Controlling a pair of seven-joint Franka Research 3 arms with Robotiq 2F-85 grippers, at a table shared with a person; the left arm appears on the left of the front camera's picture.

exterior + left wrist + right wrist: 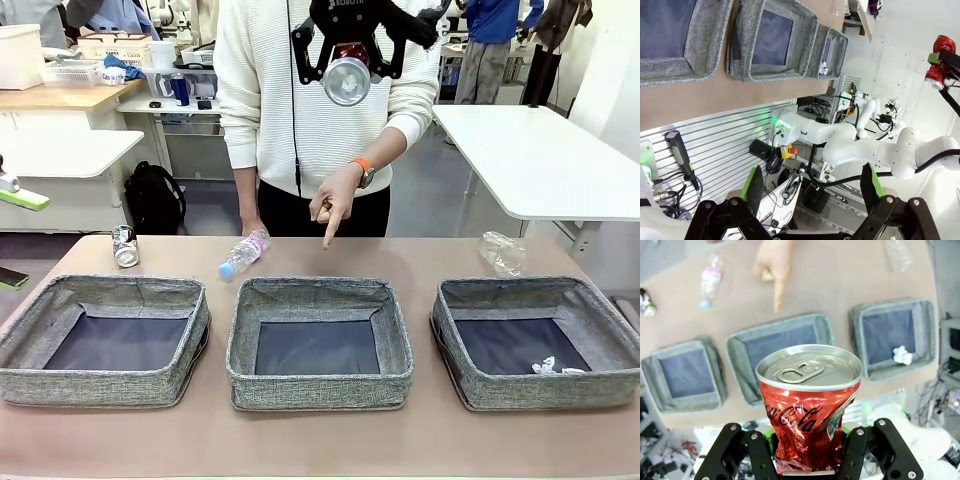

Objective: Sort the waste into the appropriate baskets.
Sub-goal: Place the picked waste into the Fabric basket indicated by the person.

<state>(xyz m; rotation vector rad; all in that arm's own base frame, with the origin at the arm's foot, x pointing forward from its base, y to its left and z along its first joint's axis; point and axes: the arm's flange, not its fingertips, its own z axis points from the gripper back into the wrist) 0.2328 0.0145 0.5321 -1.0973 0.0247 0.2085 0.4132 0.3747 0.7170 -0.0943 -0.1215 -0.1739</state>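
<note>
While the person's hand (335,205) pointed one finger down at the table (320,440) just behind the middle basket (318,290), the right gripper (810,445) was clamped on the red drink can (810,400). The can was dented, its pull-tab top facing the wrist camera. It was held high off the table. In the front view it hung in front of the person's chest, and in the wrist view it sat over the middle basket.

The left gripper (811,182) had its fingers spread apart and empty. It was off the near edge of the table, facing the robot bases.

Three grey baskets stood in a row along the near side. The left basket (100,290) and the middle basket showed bare dark bases. The right basket (535,290) held the small white scrap (555,367) on its base, toward the front right.

The pink-label bottle (243,254) lay on its side behind the gap between the left and middle baskets, blue cap pointing toward the left basket. The dark drink can (125,245) sat behind the left basket's far wall. The clear label-less bottle (502,252) lay behind the right basket's far wall, apart from it.
</note>
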